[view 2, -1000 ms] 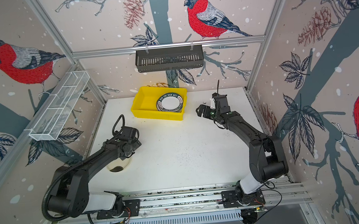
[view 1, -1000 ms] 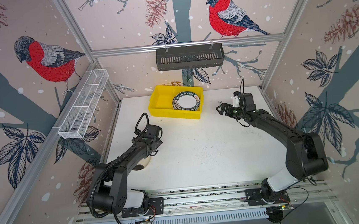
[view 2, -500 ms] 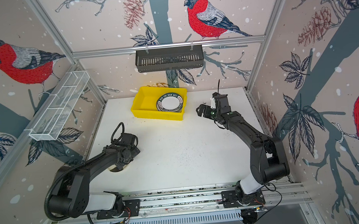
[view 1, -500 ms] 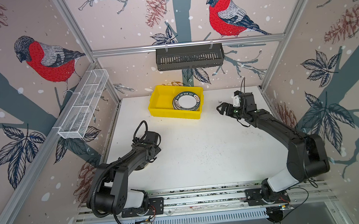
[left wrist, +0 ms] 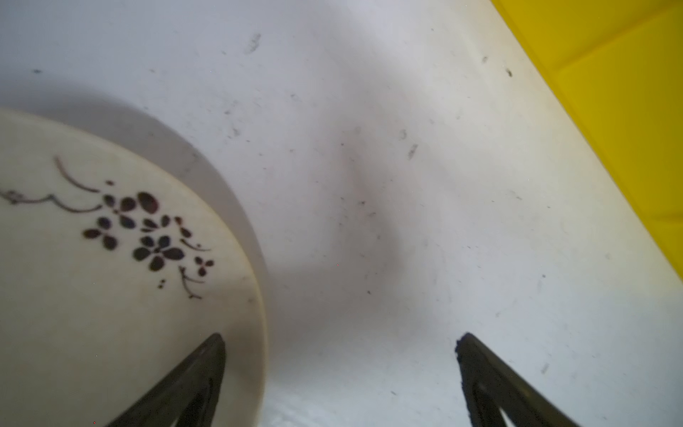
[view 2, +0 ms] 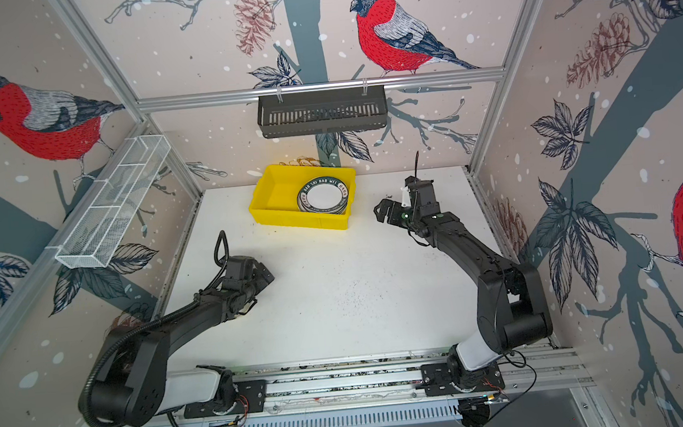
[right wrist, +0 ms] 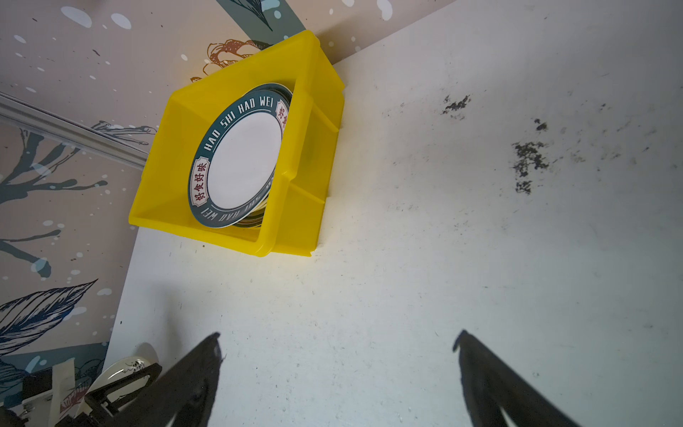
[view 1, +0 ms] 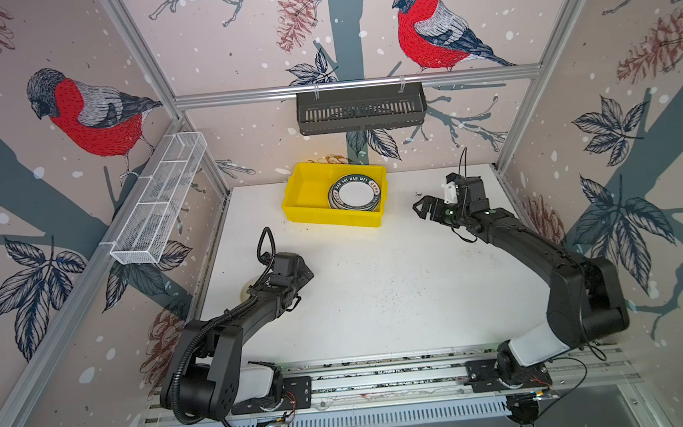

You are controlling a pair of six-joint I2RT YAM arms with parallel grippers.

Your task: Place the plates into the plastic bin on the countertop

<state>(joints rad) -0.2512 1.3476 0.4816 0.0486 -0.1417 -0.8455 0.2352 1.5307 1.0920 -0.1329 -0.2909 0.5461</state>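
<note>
The plates (view 1: 354, 194) first: the stack lies in the right half of the bin (view 1: 332, 220), a white one with a dark lettered rim on top, and neither has budged since a second ago. The bin sits at the back of the worktop (view 1: 379, 295), against the wall.

One cream plate (left wrist: 111, 295) with dark flowers is out on the worktop near its left edge, lying flat, well apart from the bin.

Here's the change: the left arm (view 1: 255, 309) has dropped lower over that plate. In a top view only a sliver of cream now peeks out beside it, where a second ago more of the disc showed below the arm.

The left end effector (left wrist: 340, 336) is spread wide and holds nothing. In the left wrist view one finger (left wrist: 192, 380) hangs over the plate's rim, the other over bare worktop. Whether that finger touches the plate, can't tell.

Over on the right, the right end effector (view 1: 422, 207) is spread wide too, empty, above the worktop just right of the bin. It has barely shifted.
</note>
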